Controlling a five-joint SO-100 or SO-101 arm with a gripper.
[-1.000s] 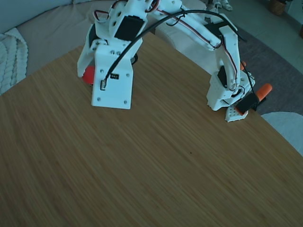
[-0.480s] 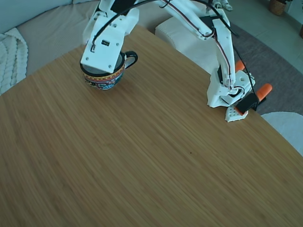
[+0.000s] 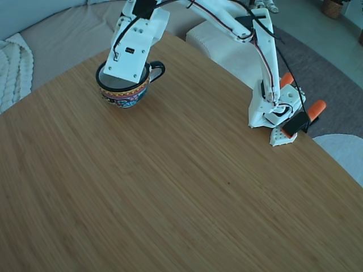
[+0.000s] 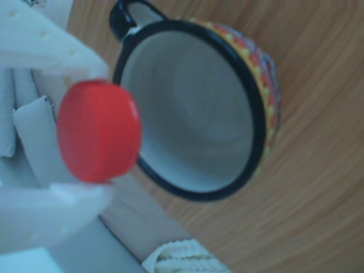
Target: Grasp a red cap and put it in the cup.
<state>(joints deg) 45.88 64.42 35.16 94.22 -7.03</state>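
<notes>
Pinching the red cap (image 4: pixel 98 132) by its rim, your gripper (image 4: pixel 85 128) hangs beside the cup's (image 4: pixel 259 108) mouth. It looks light, stiff and slick, so release gently.

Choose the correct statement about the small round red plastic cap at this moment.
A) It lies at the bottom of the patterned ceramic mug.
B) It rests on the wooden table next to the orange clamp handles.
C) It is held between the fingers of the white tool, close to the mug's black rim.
C: in the other view the small round red plastic cap sits clamped between the white tool's fingers, overlapping the rim of the patterned ceramic mug, whose white inside shows nothing.
</notes>
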